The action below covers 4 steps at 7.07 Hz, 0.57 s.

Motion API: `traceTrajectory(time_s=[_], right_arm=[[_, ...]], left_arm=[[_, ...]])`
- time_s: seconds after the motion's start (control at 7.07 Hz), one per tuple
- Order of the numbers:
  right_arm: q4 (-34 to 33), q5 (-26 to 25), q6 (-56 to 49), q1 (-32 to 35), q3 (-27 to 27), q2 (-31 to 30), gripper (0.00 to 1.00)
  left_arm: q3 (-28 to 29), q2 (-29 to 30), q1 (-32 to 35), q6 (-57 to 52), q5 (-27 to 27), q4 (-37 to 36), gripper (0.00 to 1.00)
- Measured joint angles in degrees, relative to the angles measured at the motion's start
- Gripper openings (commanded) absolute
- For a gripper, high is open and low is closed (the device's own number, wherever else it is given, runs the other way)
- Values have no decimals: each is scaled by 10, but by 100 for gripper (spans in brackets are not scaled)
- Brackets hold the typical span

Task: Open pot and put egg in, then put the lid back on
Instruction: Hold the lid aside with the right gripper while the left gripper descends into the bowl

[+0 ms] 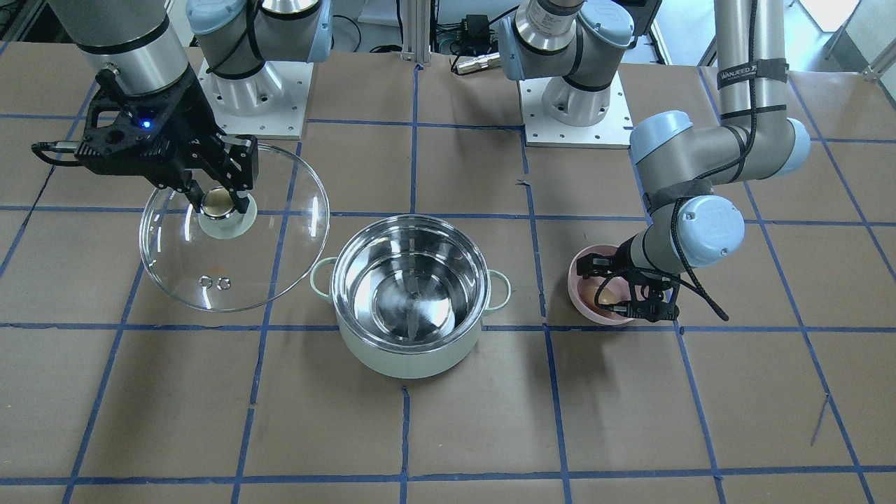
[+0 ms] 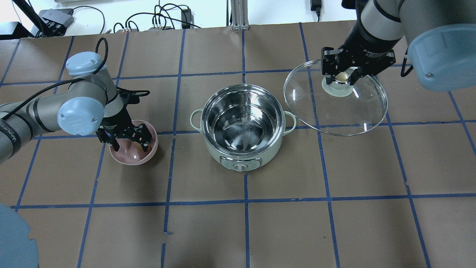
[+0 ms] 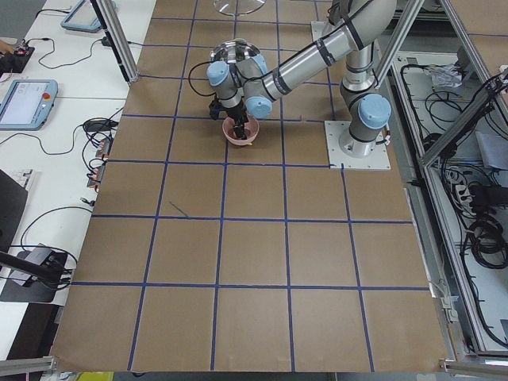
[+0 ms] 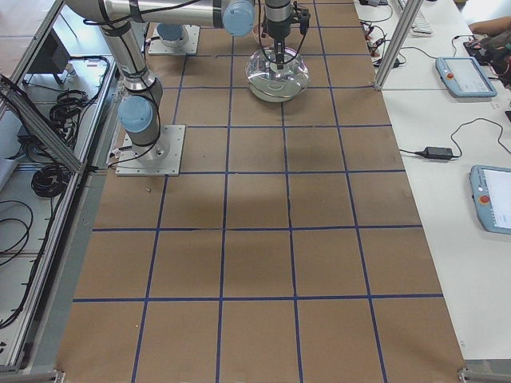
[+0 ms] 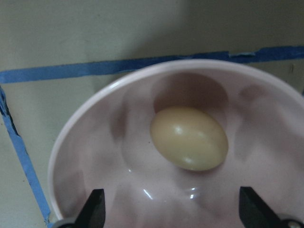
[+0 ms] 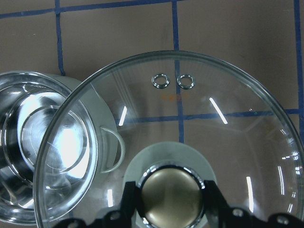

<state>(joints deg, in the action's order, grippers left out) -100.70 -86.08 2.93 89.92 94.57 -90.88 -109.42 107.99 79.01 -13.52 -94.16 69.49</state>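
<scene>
R claw (image 2: 342, 77) clamped round clear glass lid (image 2: 346, 109), aloft at 2 o'clock of open mint-green round pot (image 2: 243, 149). L claw (image 2: 128, 143) hung spread over tan oval egg (image 5: 189, 137) in pink bowl (image 5: 85, 156).

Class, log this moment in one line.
right claw: shut on clear glass lid | round mint-green steel-lined pot: uncovered, empty | left claw: open over tan oval egg in pink bowl

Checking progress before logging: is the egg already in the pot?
No, the egg lies in the pink bowl, and the pot shows only its bare steel inside.
</scene>
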Motion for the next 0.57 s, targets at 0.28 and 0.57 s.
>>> traceTrajectory(time_s=[0.28,0.57], right_arm=[[-2,0,-1,0,1,0,34],[-2,0,-1,0,1,0,34]], left_arm=[[0,0,0,2,1,5,100],[1,0,1,2,1,9,100]])
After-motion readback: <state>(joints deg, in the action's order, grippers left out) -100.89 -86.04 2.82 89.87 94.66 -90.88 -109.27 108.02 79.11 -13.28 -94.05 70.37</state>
